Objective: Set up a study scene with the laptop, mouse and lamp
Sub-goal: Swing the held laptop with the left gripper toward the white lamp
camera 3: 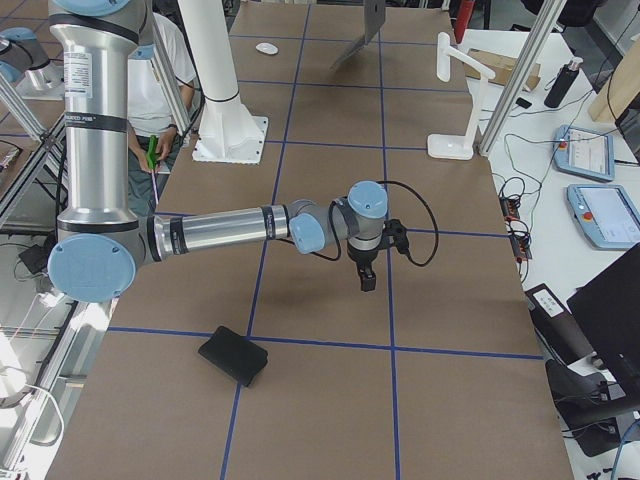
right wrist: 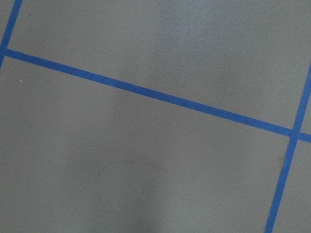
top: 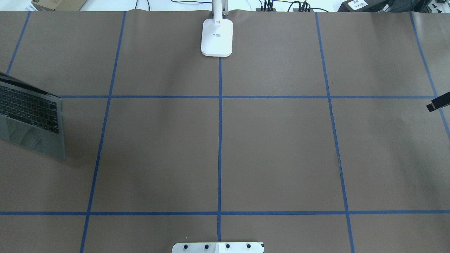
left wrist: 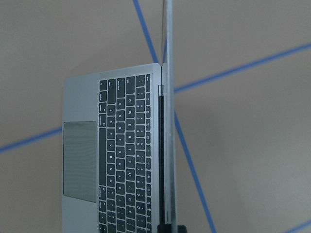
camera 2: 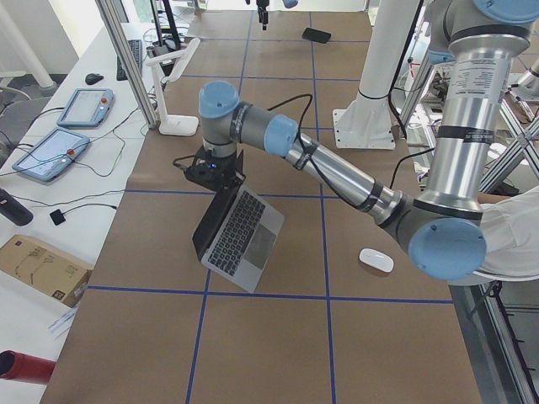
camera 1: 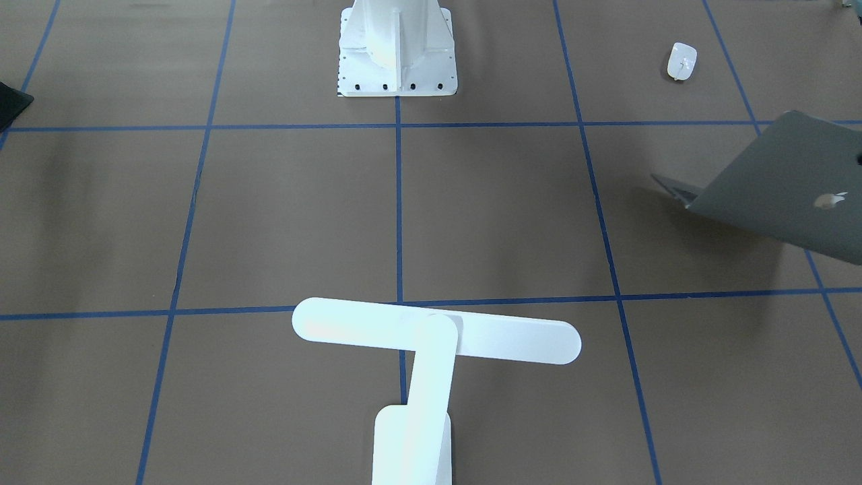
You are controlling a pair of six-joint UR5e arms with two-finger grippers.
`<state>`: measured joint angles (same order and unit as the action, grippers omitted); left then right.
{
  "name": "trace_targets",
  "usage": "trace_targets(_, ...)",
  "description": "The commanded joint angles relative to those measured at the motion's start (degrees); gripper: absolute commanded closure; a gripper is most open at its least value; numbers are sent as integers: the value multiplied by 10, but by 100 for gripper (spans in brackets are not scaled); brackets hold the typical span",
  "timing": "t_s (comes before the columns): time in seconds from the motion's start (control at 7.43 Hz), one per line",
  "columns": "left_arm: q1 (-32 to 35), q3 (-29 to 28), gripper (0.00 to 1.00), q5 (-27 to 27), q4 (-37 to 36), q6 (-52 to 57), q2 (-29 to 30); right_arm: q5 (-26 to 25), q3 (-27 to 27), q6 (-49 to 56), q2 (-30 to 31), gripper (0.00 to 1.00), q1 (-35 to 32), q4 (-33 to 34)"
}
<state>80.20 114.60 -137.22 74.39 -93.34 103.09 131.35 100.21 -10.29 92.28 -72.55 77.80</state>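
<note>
Okay, your left gripper (camera 2: 221, 187) held the laptop (camera 2: 244, 236) by its lid edge, well apart from the lamp (top: 217, 37). The right gripper (camera 3: 367, 282) was open. The laptop looked like stiff, slippery metal with a fragile hinge, so the base seemed safer to grip.

Bench surroundings, non-task items only.
Brown paper (top: 274, 147) covers the table, taped into a grid with blue tape (top: 220, 140); the right wrist view shows a faint outlined mark (right wrist: 124, 187) on it. A small black object (camera 3: 232, 357) lies flat over a tape line. On the white side bench: two pendants (camera 2: 88, 107) (camera 2: 46, 154), a cardboard box (camera 2: 42, 267), a red cylinder (camera 2: 25, 368), loose cables. An operator (camera 3: 160, 80) sits at the table's edge with a green object (camera 3: 152, 153).
</note>
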Motion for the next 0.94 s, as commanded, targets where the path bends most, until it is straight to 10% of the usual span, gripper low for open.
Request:
trace_targets(0.0, -101, 18, 100, 2, -42, -182, 128, -3, -6, 0, -3, 0, 0, 1)
trace_targets(0.81, -349, 6, 100, 129, -43, -527, 305, -3, -17, 0, 5, 0, 0, 1)
